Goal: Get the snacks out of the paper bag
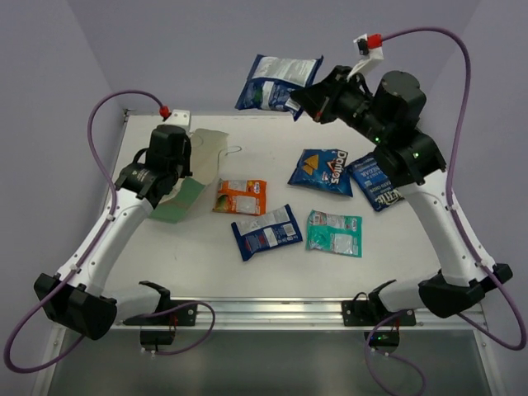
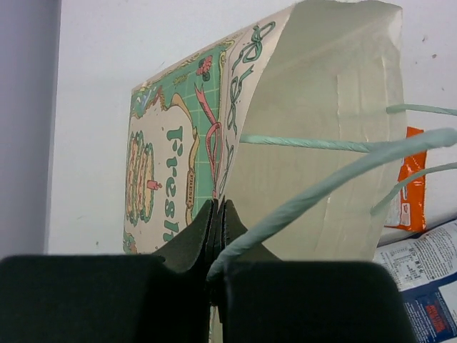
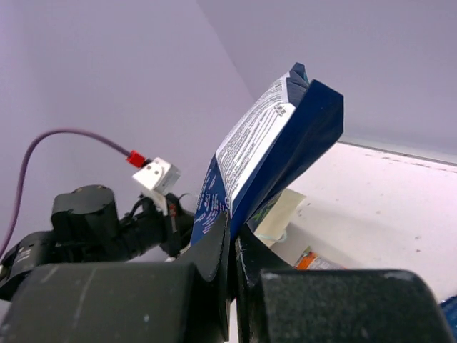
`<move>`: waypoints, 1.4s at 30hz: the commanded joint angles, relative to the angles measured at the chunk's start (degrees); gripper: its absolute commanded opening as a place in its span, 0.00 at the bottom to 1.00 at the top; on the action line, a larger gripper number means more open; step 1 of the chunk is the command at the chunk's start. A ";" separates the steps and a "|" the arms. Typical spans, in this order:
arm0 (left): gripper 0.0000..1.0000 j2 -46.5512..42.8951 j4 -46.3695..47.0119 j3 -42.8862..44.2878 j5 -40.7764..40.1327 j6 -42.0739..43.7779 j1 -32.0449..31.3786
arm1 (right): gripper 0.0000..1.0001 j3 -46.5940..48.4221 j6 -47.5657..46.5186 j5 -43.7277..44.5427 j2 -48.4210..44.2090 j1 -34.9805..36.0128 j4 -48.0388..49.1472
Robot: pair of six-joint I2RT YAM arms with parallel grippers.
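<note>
The mint-green paper bag lies tipped at the table's left, its cream inside open toward the middle. My left gripper is shut on the bag's edge. My right gripper is shut on a blue-and-white packet, held high over the far edge; it stands up from the jaws in the right wrist view. On the table lie the Doritos packet, a dark blue chip bag, an orange packet, a blue-and-white packet and a teal packet.
The bag's string handles hang loose across the left wrist view. Purple cables loop off both arms. The table's metal front rail runs between the arm bases. Walls close in behind and at both sides.
</note>
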 commanded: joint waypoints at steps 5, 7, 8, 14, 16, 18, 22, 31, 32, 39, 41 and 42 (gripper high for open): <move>0.00 -0.50 -3.80 3.52 -3.40 -1.27 0.97 | 0.00 0.06 0.50 -1.49 12.08 -6.06 -1.06; 0.00 -1.46 -3.89 3.08 -3.40 -1.54 1.33 | 0.00 -0.03 1.55 -2.10 16.47 -6.07 3.66; 0.00 -1.81 -4.15 3.08 -3.40 -1.54 1.50 | 0.00 1.36 2.16 -4.02 21.63 -6.07 5.00; 0.00 -4.27 -6.87 5.09 -4.19 -3.64 2.38 | 0.00 9.45 1.83 -6.49 38.70 -5.98 12.74; 0.00 -5.15 -6.96 5.54 -3.40 -4.69 2.91 | 0.03 7.72 1.12 -6.93 39.87 -6.15 16.85; 0.00 -5.68 -6.26 5.80 -1.39 -5.05 3.35 | 0.22 3.33 1.20 -7.55 39.88 -6.59 18.54; 0.00 -6.56 -3.45 5.80 2.92 -5.84 4.05 | 0.74 -7.65 2.08 -3.27 34.63 -7.73 15.84; 0.00 -5.95 -0.02 8.08 4.77 -4.35 5.72 | 0.99 -28.32 -7.75 14.84 4.13 -8.97 -1.63; 0.00 -5.86 -0.02 8.35 5.12 -4.52 5.90 | 0.99 -30.77 -8.20 16.34 -1.99 -8.88 -2.88; 0.00 -7.34 2.26 8.19 13.18 -4.80 5.98 | 0.99 -44.40 -8.98 16.70 -31.87 -8.88 -4.13; 0.00 -9.02 4.62 6.16 15.84 0.38 5.98 | 0.99 -48.09 -9.78 17.58 -37.79 -8.88 -2.81; 0.00 -10.76 5.07 4.15 16.89 1.96 5.98 | 0.99 -49.24 -10.91 17.50 -43.04 -8.97 -2.20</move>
